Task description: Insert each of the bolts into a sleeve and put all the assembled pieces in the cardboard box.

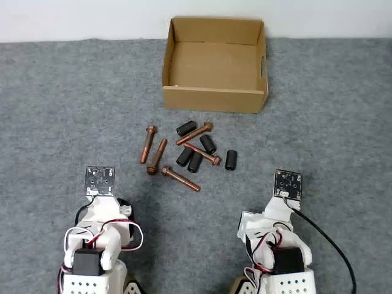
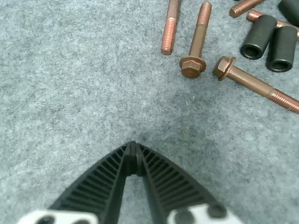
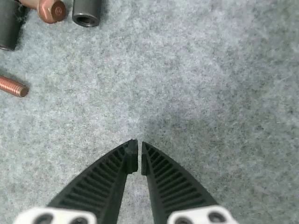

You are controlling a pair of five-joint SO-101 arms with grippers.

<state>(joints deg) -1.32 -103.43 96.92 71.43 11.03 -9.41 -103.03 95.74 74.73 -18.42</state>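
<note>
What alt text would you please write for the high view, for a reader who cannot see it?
Five copper bolts and five black sleeves lie loose on a grey table, between an open cardboard box and two arms nearer the camera.

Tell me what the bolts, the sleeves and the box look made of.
Bolts: likely copper-plated metal, given the reddish metallic sheen and cut threads. Sleeves: matte black, perhaps rubber or coated metal; unclear. Cardboard box: plain matte brown cardboard.
</note>
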